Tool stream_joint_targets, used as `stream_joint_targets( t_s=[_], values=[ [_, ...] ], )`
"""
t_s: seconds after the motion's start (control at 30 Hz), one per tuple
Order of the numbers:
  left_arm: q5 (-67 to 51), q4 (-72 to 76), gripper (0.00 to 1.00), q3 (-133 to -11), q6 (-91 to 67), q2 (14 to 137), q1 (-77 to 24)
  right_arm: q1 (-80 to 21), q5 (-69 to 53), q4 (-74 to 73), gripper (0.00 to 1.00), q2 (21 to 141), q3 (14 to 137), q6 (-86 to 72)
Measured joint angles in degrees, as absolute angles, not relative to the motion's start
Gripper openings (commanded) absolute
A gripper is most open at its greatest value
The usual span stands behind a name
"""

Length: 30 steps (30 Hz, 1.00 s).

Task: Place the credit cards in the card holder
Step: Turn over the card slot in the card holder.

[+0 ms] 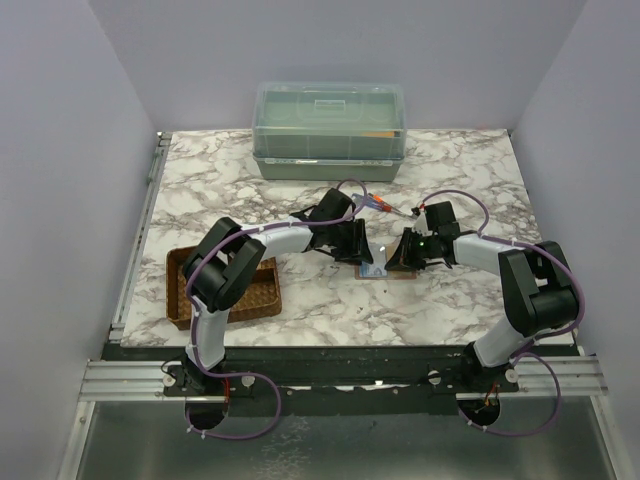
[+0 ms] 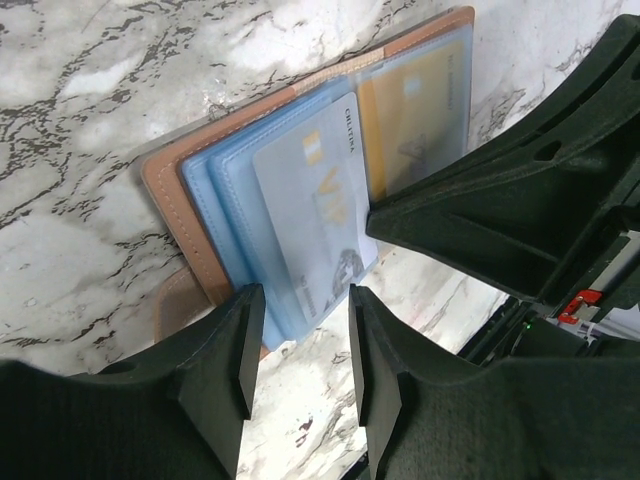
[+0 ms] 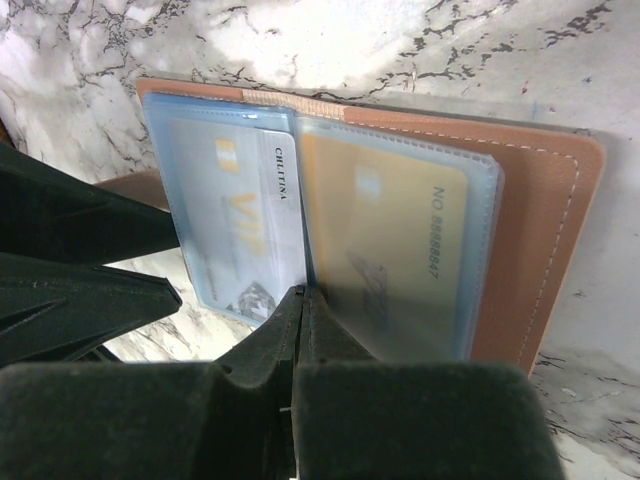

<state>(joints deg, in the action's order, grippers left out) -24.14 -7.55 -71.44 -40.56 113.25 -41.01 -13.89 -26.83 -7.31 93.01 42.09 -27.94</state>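
The left arm (image 1: 280,238) rises from its base at 7 o'clock, folds at the elbow and reaches toward 3 o'clock. The left hand (image 1: 360,252) tips downward, its fingers (image 2: 215,380) standing apart. The right arm (image 1: 480,250) bends at 4 o'clock and stretches toward 9 o'clock. The right hand (image 1: 402,255) points down, jaws pressed together. Both hands face each other, close together.

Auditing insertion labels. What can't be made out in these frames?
- Top external: card holder is too small to tell its cards apart.
- Left wrist: the gold card has its lower part hidden by the right end effector. Whether the left end effector touches the VIP card is unclear.
- Right wrist: the shut right end effector covers the card holder's near edge at the fold, so whether it pins anything is hidden.
- Top external: lidded box contents are blurred by the translucent lid.
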Motion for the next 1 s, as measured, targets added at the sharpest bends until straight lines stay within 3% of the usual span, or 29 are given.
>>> stream_joint_targets(
  t_s=[1.0],
  values=[
    [-26.6, -5.4, 0.46, -71.4, -40.6, 113.6, -40.8, -15.8, -31.9, -2.5, 0.00, 92.2, 40.1, -20.3]
  ],
)
